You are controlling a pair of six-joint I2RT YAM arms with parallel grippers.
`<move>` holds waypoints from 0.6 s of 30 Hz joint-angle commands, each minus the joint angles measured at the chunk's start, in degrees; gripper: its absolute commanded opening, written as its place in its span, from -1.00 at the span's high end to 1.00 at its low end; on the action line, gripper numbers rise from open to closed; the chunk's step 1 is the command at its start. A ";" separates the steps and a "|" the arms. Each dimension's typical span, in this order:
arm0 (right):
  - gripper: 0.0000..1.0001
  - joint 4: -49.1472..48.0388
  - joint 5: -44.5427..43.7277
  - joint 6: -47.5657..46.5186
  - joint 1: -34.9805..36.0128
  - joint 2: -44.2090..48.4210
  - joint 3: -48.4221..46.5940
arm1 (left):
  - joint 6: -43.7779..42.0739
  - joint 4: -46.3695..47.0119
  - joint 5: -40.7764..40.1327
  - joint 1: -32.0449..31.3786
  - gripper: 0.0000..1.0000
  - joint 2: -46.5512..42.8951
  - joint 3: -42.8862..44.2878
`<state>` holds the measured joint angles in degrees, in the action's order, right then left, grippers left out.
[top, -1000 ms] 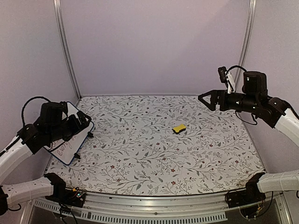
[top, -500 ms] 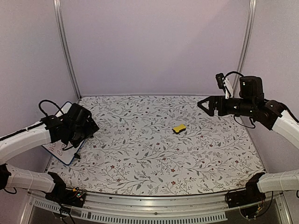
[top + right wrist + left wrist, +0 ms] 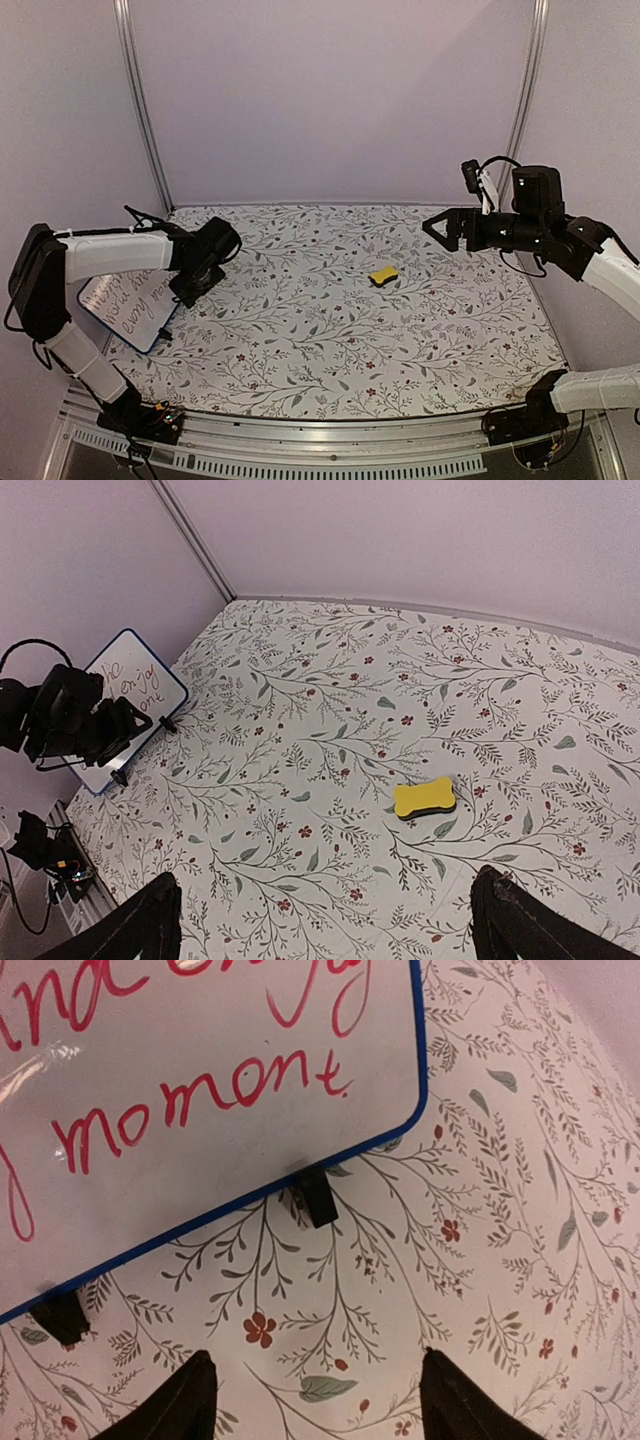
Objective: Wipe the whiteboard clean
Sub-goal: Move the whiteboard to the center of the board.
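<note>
Top external view: the whiteboard (image 3: 125, 305) sits at the left edge of the floral worktop (image 3: 300, 340), toward the near side. The left arm (image 3: 120, 255) reaches across above the board's far end, and its black wrist is just off the board's right edge. A yellow eraser (image 3: 383, 274) lies on the worktop right of centre, well apart from the board. The right arm (image 3: 545, 215) is held up over the far right of the worktop, pointing left, and it is clear of the eraser.

Left wrist view: the left fingers (image 3: 190, 1400) are spread apart and released. Only bare worktop shows between them, and they touch nothing. The board's blue-rimmed corner lies just beyond them. Its red handwriting (image 3: 200, 1100) includes a word that reads "momont". Two black feet (image 3: 318, 1198) stick out from under the board's edge onto the worktop.

Right wrist view: the right fingers (image 3: 140, 930) stand wide apart and released, grasping nothing. The eraser lies flat on the worktop beyond them, within the gap between them as seen from this camera. The board shows far off at the left edge of the worktop, with the left arm's dark wrist in front of its left part.
</note>
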<state>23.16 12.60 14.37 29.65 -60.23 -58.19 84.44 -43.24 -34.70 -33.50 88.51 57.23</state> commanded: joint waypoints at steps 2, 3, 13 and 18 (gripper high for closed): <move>-0.98 0.26 0.79 0.74 0.41 2.19 0.81 | 1.50 0.07 -0.76 3.73 -0.15 7.19 2.42; -0.98 0.45 0.76 0.75 0.41 2.42 0.80 | 0.98 0.70 -0.39 4.50 -0.10 7.98 2.51; -0.98 0.47 1.90 0.96 0.45 3.47 1.20 | -2.00 4.46 -3.22 7.60 0.01 13.73 4.26; -0.98 -0.37 3.21 1.69 0.42 3.37 1.74 | -2.60 4.22 -4.30 7.58 0.02 17.43 6.77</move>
<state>23.22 14.13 15.00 29.65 -57.39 -57.56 82.89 -39.66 -36.75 -26.33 103.50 61.76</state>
